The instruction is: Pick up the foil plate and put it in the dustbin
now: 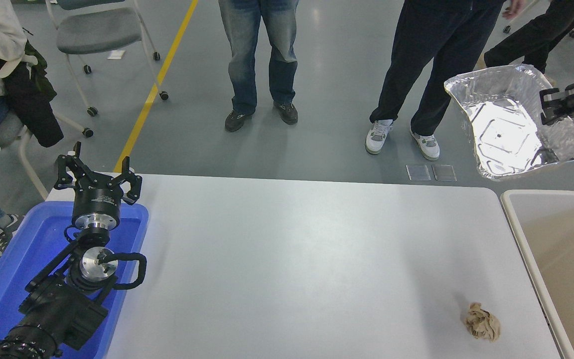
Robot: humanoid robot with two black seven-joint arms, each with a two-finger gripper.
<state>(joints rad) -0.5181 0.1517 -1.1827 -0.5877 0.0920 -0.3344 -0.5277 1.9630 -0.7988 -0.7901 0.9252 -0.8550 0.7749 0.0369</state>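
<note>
One foil plate above dustbin rim

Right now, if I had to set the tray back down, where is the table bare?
Nearly all of the white table is bare, from the blue tub under the parked left tool across to the dustbin. Only a paper wad sits near the right front corner. The right tool holds the foil plate aloft.
</note>
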